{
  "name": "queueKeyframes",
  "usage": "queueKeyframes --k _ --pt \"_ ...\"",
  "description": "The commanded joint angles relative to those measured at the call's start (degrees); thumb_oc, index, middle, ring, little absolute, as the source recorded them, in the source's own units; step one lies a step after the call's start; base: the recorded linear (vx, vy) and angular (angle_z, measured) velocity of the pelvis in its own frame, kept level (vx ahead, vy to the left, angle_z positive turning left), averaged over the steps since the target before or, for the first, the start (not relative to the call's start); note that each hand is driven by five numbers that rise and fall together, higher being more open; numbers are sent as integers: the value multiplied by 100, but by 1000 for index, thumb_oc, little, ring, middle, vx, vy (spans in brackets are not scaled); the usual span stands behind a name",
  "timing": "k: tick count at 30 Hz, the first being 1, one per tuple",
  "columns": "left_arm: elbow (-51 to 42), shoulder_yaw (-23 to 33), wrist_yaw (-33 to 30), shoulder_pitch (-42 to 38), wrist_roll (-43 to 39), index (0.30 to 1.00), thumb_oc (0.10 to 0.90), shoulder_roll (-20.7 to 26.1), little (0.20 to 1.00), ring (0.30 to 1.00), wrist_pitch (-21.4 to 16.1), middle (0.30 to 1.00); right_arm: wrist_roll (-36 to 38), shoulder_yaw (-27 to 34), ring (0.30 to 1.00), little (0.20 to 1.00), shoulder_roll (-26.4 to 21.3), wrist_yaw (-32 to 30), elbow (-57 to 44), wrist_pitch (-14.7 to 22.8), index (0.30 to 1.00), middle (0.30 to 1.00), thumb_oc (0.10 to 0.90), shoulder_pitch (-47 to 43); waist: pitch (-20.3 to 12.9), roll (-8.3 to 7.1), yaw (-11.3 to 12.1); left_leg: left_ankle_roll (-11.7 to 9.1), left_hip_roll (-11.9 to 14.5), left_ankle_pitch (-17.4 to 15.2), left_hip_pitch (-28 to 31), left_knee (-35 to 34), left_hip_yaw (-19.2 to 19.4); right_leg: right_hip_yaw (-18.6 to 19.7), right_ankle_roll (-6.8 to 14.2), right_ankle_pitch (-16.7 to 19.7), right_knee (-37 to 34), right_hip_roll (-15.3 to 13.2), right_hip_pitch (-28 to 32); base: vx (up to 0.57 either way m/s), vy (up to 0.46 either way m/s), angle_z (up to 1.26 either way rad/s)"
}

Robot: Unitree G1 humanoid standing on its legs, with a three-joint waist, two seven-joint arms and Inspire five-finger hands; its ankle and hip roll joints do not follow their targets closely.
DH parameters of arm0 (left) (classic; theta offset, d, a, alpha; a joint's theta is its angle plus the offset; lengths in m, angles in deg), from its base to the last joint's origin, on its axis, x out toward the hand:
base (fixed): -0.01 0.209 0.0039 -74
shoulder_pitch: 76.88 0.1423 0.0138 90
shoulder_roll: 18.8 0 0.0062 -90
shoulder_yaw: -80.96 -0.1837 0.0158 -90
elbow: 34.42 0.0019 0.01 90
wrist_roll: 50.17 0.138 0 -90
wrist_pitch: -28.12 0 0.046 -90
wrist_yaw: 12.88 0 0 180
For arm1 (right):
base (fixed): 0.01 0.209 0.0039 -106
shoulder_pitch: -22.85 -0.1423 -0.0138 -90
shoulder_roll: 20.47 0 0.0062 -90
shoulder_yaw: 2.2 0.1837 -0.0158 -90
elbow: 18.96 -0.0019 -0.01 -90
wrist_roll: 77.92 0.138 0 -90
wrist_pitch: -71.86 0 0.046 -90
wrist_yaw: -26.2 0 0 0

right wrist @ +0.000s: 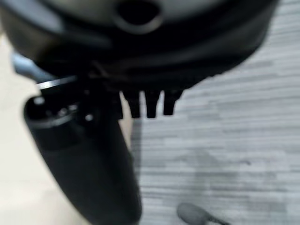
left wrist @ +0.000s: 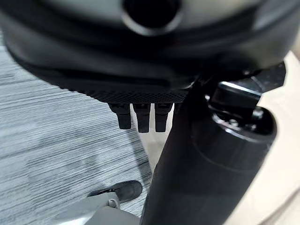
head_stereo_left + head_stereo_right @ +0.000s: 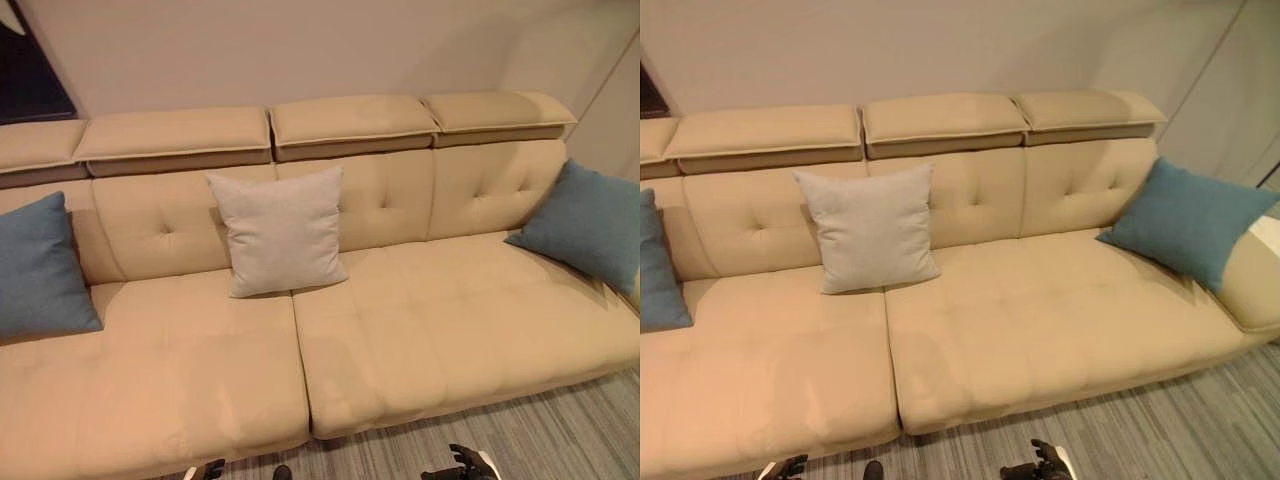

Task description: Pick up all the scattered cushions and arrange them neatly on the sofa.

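A long beige sofa (image 3: 430, 330) holds three cushions. A light grey cushion (image 3: 280, 230) leans upright against the backrest near the middle. One blue cushion (image 3: 35, 265) stands at the left end, and another blue cushion (image 3: 585, 225) leans at the right end by the armrest. My left hand (image 3: 208, 469) and right hand (image 3: 466, 464) hang low in front of the sofa's front edge, over the floor. In the left wrist view the left hand (image 2: 140, 70) has straight fingers (image 2: 140, 117) and holds nothing. The right hand (image 1: 140, 61) likewise shows straight fingers (image 1: 150, 105), empty.
Grey striped carpet (image 3: 520, 430) runs along the sofa's front. A plain wall (image 3: 300, 50) stands behind the headrests, with a dark panel (image 3: 30, 70) at the upper left. The seat between the grey cushion and the right blue cushion is bare.
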Motion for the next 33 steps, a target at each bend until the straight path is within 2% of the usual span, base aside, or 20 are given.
queueKeyframes --k 1,2,3,4,7,9,11,12,13,14,17,20,21,22,23,26,29,33 --pt "-195 33 -36 -481 33 900 800 -31 900 900 -149 900 133 5 900 900 -218 -257 -183 84 900 900 800 -255 313 -271 51 -27 -505 -1182 -108 614 -914 114 608 724 -640 -143 10 -75 90 -69" --pt "-199 -24 -30 -545 53 900 800 -62 900 900 -155 900 102 7 900 900 -237 -262 -144 52 900 900 800 -271 306 -239 28 16 -590 -1177 -122 482 -1203 266 671 792 -637 -139 -116 -51 93 -98" --pt "-177 -30 -18 -552 65 900 800 -71 900 900 -153 900 90 10 900 900 -240 -258 -151 51 900 900 800 -277 291 -218 10 40 -561 -1159 -80 367 -1183 322 693 814 -621 -135 -188 -121 227 -85" --pt "-172 -98 -22 -629 134 900 800 -66 900 900 -138 900 120 21 900 900 -219 -265 -193 17 900 900 800 -321 331 -216 -72 99 -555 -1111 -78 252 -1079 456 783 944 -549 -192 -472 -76 168 -77" --pt "-201 -196 -7 -670 258 900 800 -37 900 900 -136 900 132 18 900 900 -198 -286 -224 -4 900 900 800 -343 401 -243 -113 134 -611 -1066 -119 211 -976 586 894 1078 -456 -227 -713 -109 155 -78" --pt "-201 -313 9 -742 387 900 800 35 900 900 -139 900 182 34 900 900 -150 -316 -296 -12 900 900 800 -359 512 -260 -163 182 -583 -1032 -148 172 -640 680 1028 1211 -319 -240 -1015 -154 188 -103" --pt "-200 -314 9 -744 387 900 800 35 900 900 -139 900 182 35 900 900 -150 -316 -298 -14 900 900 800 -359 514 -261 -150 182 -580 -1035 -146 173 -628 692 1029 1210 -313 -236 -1020 -115 84 -117" --pt "-167 -288 -17 -805 398 900 800 115 900 900 -121 900 169 43 900 900 -119 -369 -311 7 900 900 800 -368 619 -255 -85 210 -493 -1013 -167 206 -356 371 984 1178 -125 -259 -1139 -226 156 -89" --pt "-147 -244 -11 -802 418 900 800 134 900 900 -91 900 133 69 900 900 -130 -380 -272 31 900 900 800 -333 628 -190 11 215 -398 -992 -139 141 -91 -563 814 927 40 -467 -980 -230 157 -78" --pt "-146 -244 -11 -804 418 900 800 136 900 900 -91 900 133 70 900 900 -128 -380 -272 31 900 900 800 -334 618 -196 0 217 -408 -974 -153 134 -99 -570 816 933 37 -477 -992 -114 122 -105" --pt "-103 -126 7 -719 420 900 800 160 900 900 -69 900 128 126 900 900 -141 -356 -197 46 900 900 800 -232 532 -171 97 270 -326 -952 -52 58 214 -1133 713 629 335 -503 -692 -62 65 -108" --pt "-106 3 9 -623 377 900 800 164 900 900 -56 900 102 156 900 900 -153 -365 -97 26 900 900 800 -193 431 -144 329 307 -198 -903 -103 54 672 -1732 698 403 529 -601 -379 -105 30 -96" --pt "-106 3 9 -623 377 900 800 165 900 900 -56 900 102 156 900 900 -153 -365 -97 26 900 900 800 -193 428 -145 328 307 -198 -902 -106 54 672 -1732 698 404 529 -601 -382 -56 -11 -117" --pt "-112 53 12 -586 369 900 800 164 900 900 -43 900 74 153 900 900 -159 -381 -87 -1 900 900 800 -202 409 -147 416 303 -151 -927 -16 -9 832 -1845 710 415 483 -639 -300 23 -63 -102" --pt "-115 71 20 -559 379 900 800 148 900 900 -33 900 56 135 900 900 -176 -385 -76 -18 900 900 800 -199 338 -157 455 303 -148 -937 83 -63 926 -1813 724 430 258 -611 -196 34 -99 -78" --pt "-83 73 31 -558 352 900 800 85 900 900 -26 900 110 170 900 900 -210 -384 -87 -28 900 900 800 -184 267 -125 360 262 -135 -908 162 -126 980 -1628 720 467 -125 -465 -90 49 -109 -58" --pt "-107 -132 64 -641 415 900 800 -5 900 900 -3 900 219 209 900 900 -216 -405 -138 -5 900 900 800 -129 279 -30 156 217 -86 -894 248 -138 918 -1288 641 447 -338 -289 -35 37 -113 -37" --pt "-139 -282 51 -744 427 900 800 -69 900 900 15 900 358 289 900 900 -218 -452 -163 45 900 900 800 -53 361 -15 29 135 -6 -972 175 196 896 -1203 571 434 -383 -220 9 2 -93 0"
